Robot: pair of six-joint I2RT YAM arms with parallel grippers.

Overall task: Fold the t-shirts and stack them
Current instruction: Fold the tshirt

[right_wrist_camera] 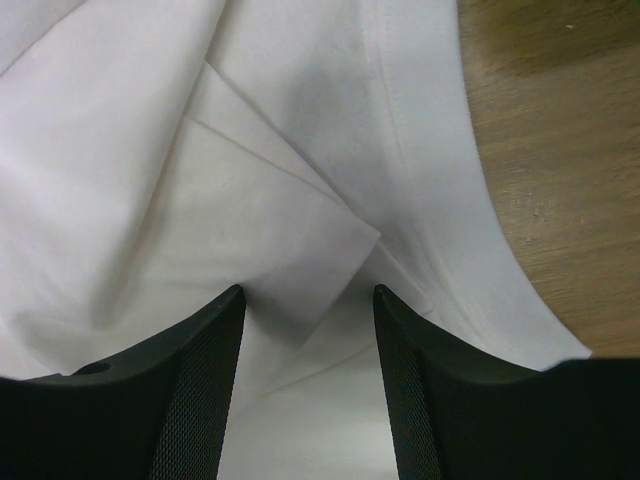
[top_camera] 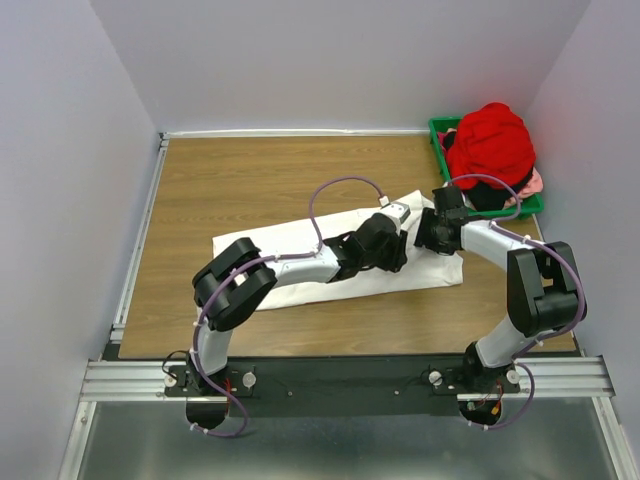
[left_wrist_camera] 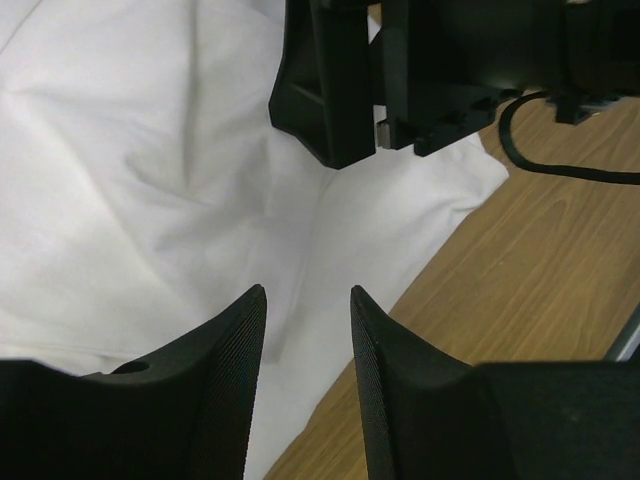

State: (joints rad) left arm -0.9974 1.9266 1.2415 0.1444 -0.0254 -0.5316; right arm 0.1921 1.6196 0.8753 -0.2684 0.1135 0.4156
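Note:
A white t-shirt (top_camera: 270,245) lies spread across the middle of the wooden table, with both grippers over its right end. My left gripper (left_wrist_camera: 308,300) is open just above the cloth (left_wrist_camera: 150,180) near its edge, and nothing is pinched between its fingers. My right gripper (right_wrist_camera: 308,295) is open, its fingertips down on the shirt either side of a folded-over corner (right_wrist_camera: 310,240). In the top view the two grippers (top_camera: 398,250) (top_camera: 425,238) nearly meet. A red t-shirt (top_camera: 490,145) is heaped in the bin, with pink (top_camera: 537,184) and dark (top_camera: 487,196) cloth under it.
The green plastic bin (top_camera: 438,128) stands at the back right corner by the wall. The right arm's black wrist (left_wrist_camera: 340,80) fills the top of the left wrist view, close to the left fingers. Bare wood (right_wrist_camera: 560,150) shows right of the shirt's hem.

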